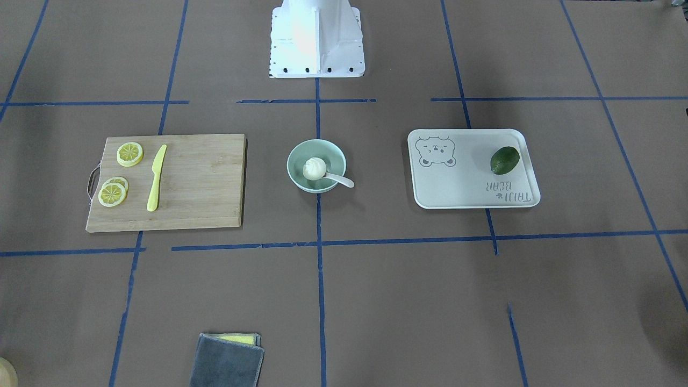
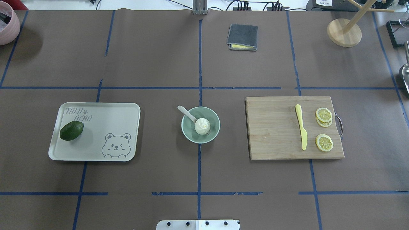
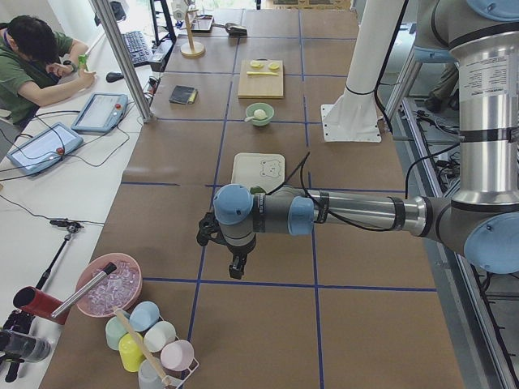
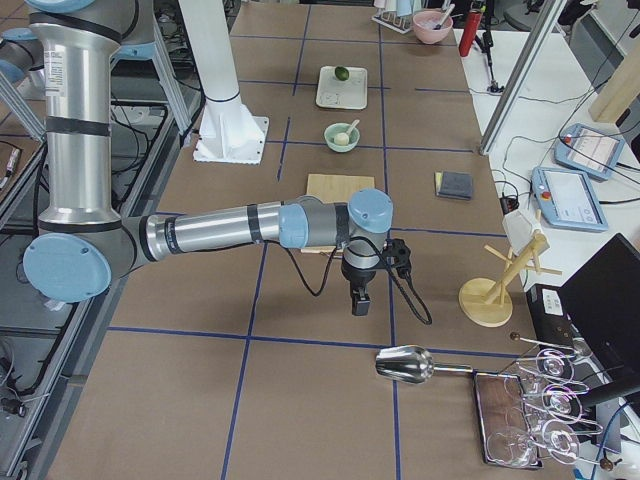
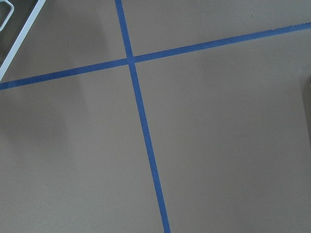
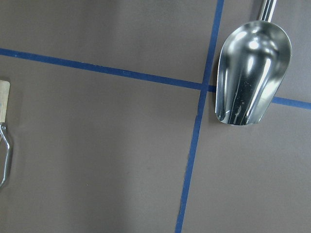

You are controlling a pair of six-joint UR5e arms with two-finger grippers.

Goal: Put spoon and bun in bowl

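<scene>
The pale mint-green bowl (image 1: 300, 153) stands at the table's middle, also in the overhead view (image 2: 214, 118). The white pleated bun (image 1: 314, 168) sits inside it (image 2: 202, 126). The whitish spoon (image 1: 342, 180) lies with its scoop in the bowl and its handle over the rim (image 2: 185, 112). My left gripper (image 3: 236, 268) shows only in the exterior left view, hovering over bare table far from the bowl. My right gripper (image 4: 358, 303) shows only in the exterior right view, past the cutting board. I cannot tell whether either is open or shut.
A wooden cutting board (image 2: 274, 134) holds a yellow knife (image 2: 301, 131) and lemon slices (image 2: 324, 142). A white bear-print tray (image 2: 105, 118) holds an avocado (image 2: 71, 130). A grey cloth (image 2: 242, 37) and a wooden stand (image 2: 344, 32) are at the far edge. A metal scoop (image 6: 252, 73) lies below my right wrist.
</scene>
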